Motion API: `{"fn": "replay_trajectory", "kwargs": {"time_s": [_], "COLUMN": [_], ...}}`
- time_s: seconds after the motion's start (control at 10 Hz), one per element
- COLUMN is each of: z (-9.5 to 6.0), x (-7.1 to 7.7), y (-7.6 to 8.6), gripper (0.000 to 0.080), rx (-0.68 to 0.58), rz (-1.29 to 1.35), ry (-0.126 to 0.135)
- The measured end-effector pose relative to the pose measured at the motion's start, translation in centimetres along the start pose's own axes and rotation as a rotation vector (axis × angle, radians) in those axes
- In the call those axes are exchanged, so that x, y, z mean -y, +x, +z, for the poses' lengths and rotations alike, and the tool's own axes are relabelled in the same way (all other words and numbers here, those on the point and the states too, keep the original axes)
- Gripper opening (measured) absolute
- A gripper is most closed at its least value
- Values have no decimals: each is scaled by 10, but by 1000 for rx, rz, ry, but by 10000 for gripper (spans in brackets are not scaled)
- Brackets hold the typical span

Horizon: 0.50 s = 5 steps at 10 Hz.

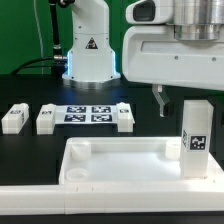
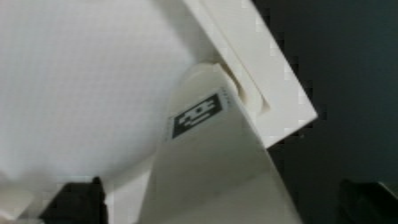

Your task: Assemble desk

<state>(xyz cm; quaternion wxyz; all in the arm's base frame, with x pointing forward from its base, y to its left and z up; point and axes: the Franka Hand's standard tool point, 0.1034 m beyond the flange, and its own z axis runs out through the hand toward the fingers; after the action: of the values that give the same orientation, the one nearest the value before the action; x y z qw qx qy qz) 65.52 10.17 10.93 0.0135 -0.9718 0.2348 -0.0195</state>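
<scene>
Desk top (image 1: pixel 110 186) lies rim-up on the black tabletop (image 1: pixel 30 150), in the lower frame. One upright leg (image 1: pixel 195 135) stands at its right end, tag facing the camera. Three loose legs (image 1: pixel 46 120) lie mid-frame, flanking the marker board (image 1: pixel 88 113). The pincer (image 1: pixel 170 102) hangs at the upright leg's top, upper right. One dark finger (image 1: pixel 159 98) shows; the pincer is spread, not pinching.

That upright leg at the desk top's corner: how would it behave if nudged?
Likely stiff: the leg looks like a rigid square post. Tall and narrow, it may tip unless seated in the desk top. Its smooth white faces might slip.
</scene>
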Motion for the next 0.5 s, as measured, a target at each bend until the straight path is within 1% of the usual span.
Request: {"fn": "replay_trajectory", "kwargs": {"time_s": [0.1, 0.2, 0.3, 0.4, 0.5], "z": [2, 1, 1, 1, 1], "x": [6, 10, 11, 10, 10], "y": [1, -2, -2, -2, -2], "gripper": [649, 649, 649, 518, 518], "rx": [-3, -6, -5, -6, -5], "rz": [-180, -226, -189, -189, -153], "ry": [-13, -17, -13, -14, -12]}}
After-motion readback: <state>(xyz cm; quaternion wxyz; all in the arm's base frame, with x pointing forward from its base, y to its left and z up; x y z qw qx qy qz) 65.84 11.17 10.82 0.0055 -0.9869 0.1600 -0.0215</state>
